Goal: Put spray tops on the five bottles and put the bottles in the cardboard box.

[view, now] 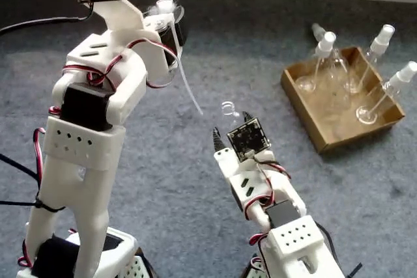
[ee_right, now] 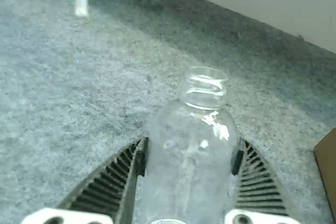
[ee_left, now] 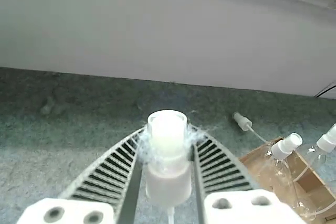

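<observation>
Grey carpet (view: 195,43) covers the table, with a pale wall (ee_left: 157,24) behind it. Above the carpet, well apart from the cardboard box (view: 300,109) and on its arm side, the last bottle (ee_right: 189,145) is held roughly upright. Its threaded neck is bare and open. The right gripper (ee_right: 190,149) is clamped on its body, one finger on each side.

Farther from the box, up above the carpet, the left gripper (ee_left: 168,135) is closed on a white spray top (ee_left: 168,182). The thin dip tube (view: 186,86) of this top hangs down and slants toward the bottle's mouth, but the high view puts its tip short of the neck. The top is not yet on.

The box itself holds what look like four bottles lying at a slant, each already wearing a spray top (view: 384,34). One of them pokes its head past the far wall.

By this count four of the five bottles are done. What remains, I judge, is to thread the tube into the open neck, seat the top on it and carry the capped bottle across to the box. Feeding the tube in looks the touchiest part, since it is thin and bends while the neck is narrow.
</observation>
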